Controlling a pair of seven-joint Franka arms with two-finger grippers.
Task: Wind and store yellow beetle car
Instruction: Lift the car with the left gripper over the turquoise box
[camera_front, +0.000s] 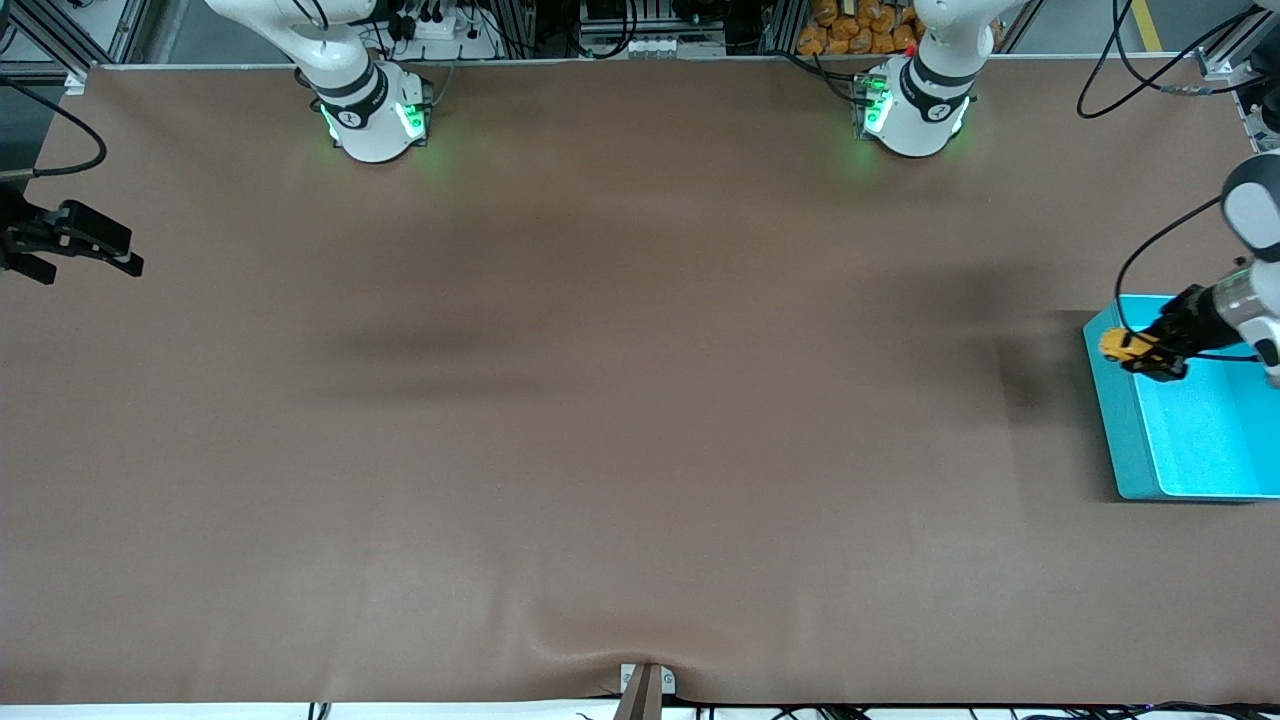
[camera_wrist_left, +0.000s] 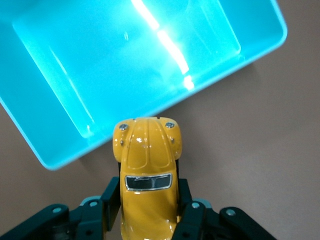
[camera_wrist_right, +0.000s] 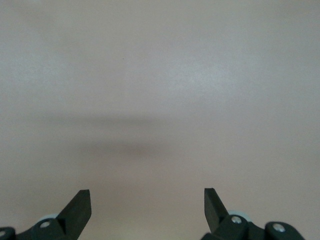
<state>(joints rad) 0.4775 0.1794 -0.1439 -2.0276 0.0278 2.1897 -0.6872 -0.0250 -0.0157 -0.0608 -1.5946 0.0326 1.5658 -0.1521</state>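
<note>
The yellow beetle car (camera_front: 1120, 345) (camera_wrist_left: 147, 165) hangs in the air, held by its sides in my left gripper (camera_front: 1150, 355) (camera_wrist_left: 149, 200), which is shut on it. Car and gripper hover over the rim of the turquoise bin (camera_front: 1140, 440) (camera_wrist_left: 60, 155) at the left arm's end of the table; the car's nose reaches just over the bin's edge. The bin's inside shows nothing in it. My right gripper (camera_front: 120, 262) (camera_wrist_right: 147, 202) waits open over bare table at the right arm's end, with nothing between its fingers.
A brown mat (camera_front: 600, 400) covers the whole table. The two arm bases (camera_front: 375, 115) (camera_front: 915, 110) stand along the table's edge farthest from the front camera. Part of the bin runs out of the front view.
</note>
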